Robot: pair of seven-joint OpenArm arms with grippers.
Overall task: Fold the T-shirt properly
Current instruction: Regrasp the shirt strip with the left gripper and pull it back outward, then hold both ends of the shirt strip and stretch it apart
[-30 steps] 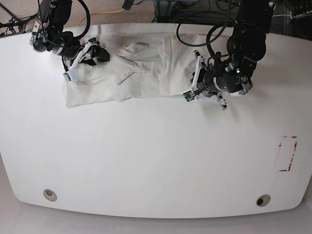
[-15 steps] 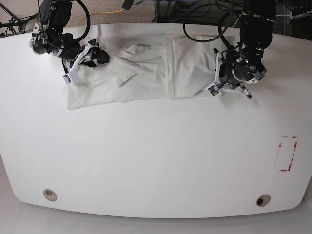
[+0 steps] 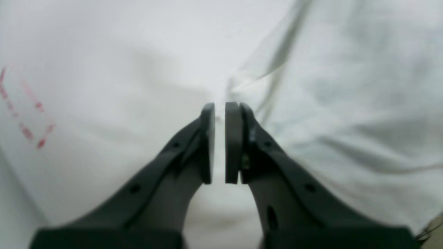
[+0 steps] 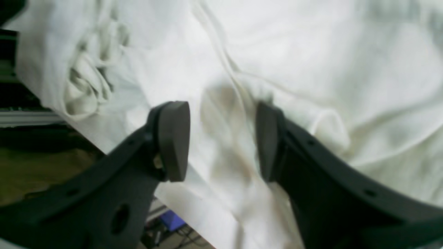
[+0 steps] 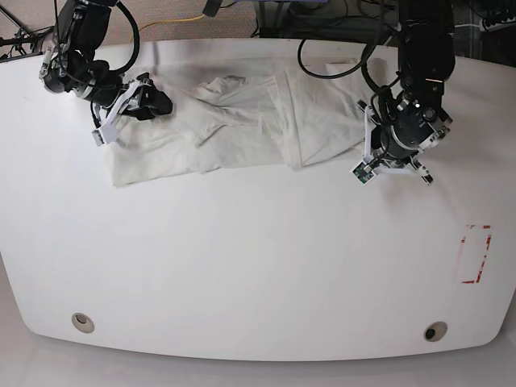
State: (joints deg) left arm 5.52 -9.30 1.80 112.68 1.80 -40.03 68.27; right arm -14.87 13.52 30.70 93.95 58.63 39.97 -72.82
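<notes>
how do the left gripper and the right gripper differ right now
The left gripper has its jaws nearly together, empty above an edge of the T-shirt; the right gripper has its jaws apart, with bunched cloth lying between them.
In the base view, the left gripper sits at one end of the shirt, beside bare table; the right gripper sits at the opposite end, over the cloth.
Both have dark fingers and work the same shirt.

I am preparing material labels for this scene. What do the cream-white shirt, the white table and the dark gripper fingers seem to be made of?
The cream-white T-shirt: soft woven or knit cloth, probably cotton, matte; it wrinkles and bunches. The white table: smooth hard board, slightly glossy; the material underneath is unclear. The dark fingers of the right gripper: apparently moulded plastic, matte, with small holes.
</notes>
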